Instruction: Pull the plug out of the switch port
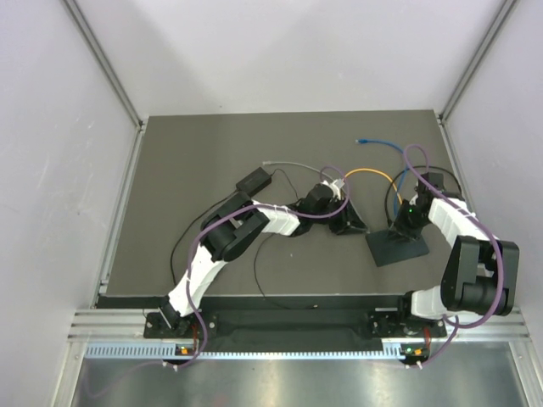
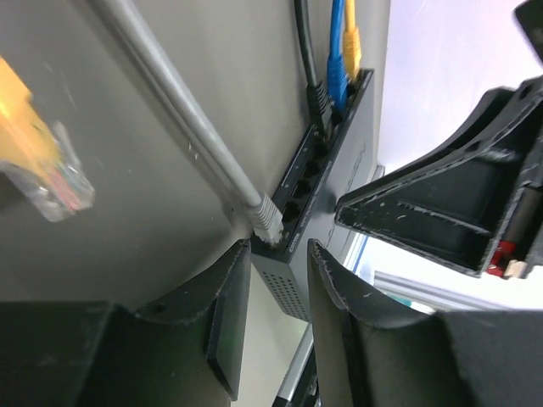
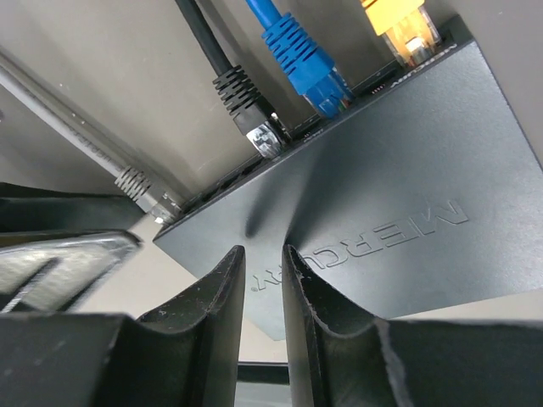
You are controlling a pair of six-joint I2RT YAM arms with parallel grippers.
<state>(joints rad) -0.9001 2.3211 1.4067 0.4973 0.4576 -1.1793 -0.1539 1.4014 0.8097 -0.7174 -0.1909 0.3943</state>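
Both grippers I see: left gripper jaws pinching the switch corner; right gripper jaws slightly open over it.

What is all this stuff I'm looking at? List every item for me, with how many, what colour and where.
Switch box: one, matte black, right of the table's middle.
Grey cable: one, plugged into the box's end port.
Black cable: one, plugged in.
Blue cable: one, plugged in.
Yellow cable: one, plugged in at the far end.
Loose yellow plug: one, unplugged, left wrist view.
Small block: one, black, table middle.
Table: one, dark grey.
Left gripper: black, at the box's corner.
Right gripper: black, over the box top.
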